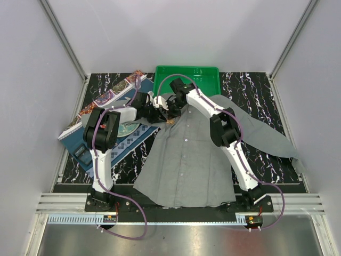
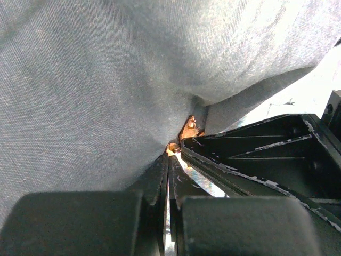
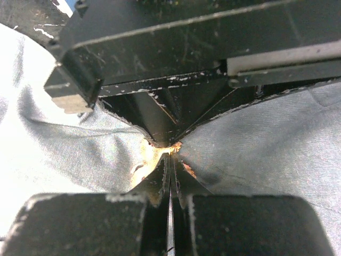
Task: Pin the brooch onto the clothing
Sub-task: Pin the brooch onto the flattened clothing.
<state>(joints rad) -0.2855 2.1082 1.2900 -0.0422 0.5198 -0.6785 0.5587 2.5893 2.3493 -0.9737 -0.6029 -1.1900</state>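
From above, the grey shirt lies spread across the middle of the dark marbled table. Its hem hangs over the near edge and one sleeve runs to the right edge. The collar end sits just below the green tray. The left gripper and right gripper meet tip to tip there, crowded together, with the tiny brooch at their tips. The placemat and plate fill the left side, and bare table shows on the right.

The left wrist view shows the left gripper pressed together, with cloth puckered at its tip. The brooch is just beside it, against the right gripper's body.

The right wrist view shows the right gripper also pressed together and nose to nose with the left gripper. An orange glint of the brooch shows between them. I cannot tell whether either one pinches it.
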